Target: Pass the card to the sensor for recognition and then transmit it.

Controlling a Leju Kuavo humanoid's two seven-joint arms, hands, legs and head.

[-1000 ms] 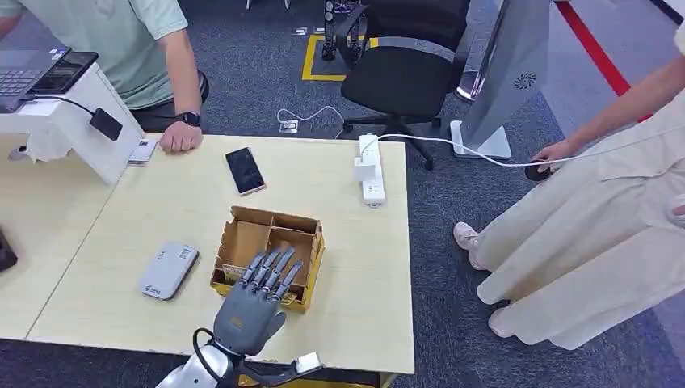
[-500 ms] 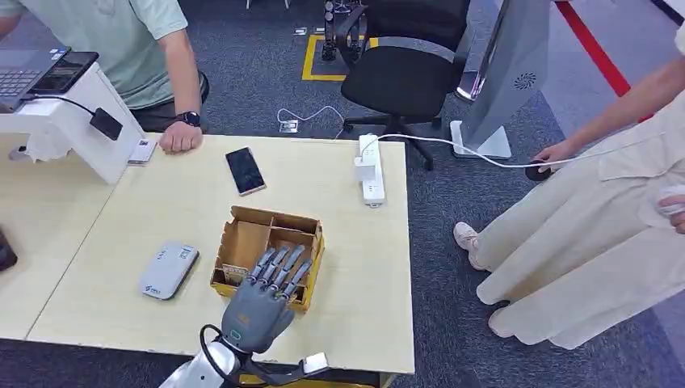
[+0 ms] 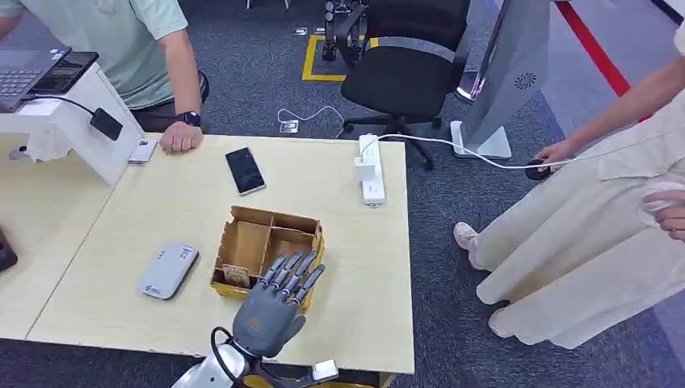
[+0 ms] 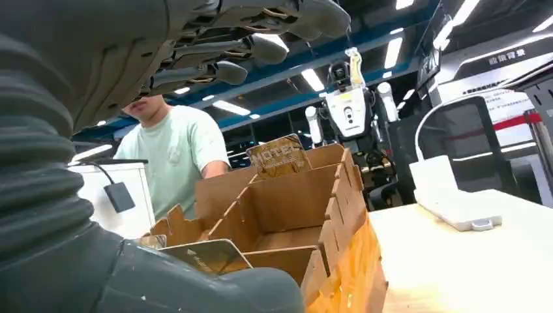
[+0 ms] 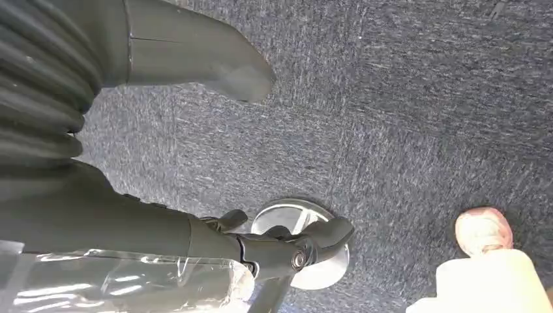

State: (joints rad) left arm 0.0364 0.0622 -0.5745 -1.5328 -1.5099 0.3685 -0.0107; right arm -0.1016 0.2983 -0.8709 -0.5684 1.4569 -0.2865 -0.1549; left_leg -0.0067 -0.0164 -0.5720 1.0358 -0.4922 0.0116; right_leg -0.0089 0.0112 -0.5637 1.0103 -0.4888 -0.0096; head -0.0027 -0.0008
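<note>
Cards stand in the cardboard box [image 3: 271, 242]: 1 card [image 3: 236, 275] leans upright in the near left compartment in the head view, and the left wrist view shows a second card with printed letters [image 4: 279, 155] sticking up further back, plus another card [image 4: 205, 254] lying low near the thumb. None of them is held yet.

The left hand [image 3: 275, 305] hovers over the near right corner of the box, fingers apart and stretched forward, holding nothing. Compared with 1 second ago it has slid to the right and a little toward the robot, so the fingertips now lie over the right compartment's front wall instead of the middle divider. I judge this as a correction of approach, not yet a grasp; the leaning card is now to the left of the fingers.

The sensor [image 3: 169, 269], a flat grey device, lies on the table [image 3: 347, 226] left of the box, untouched. The right hand [image 5: 195, 59] hangs over carpet, empty as far as I see.
</note>
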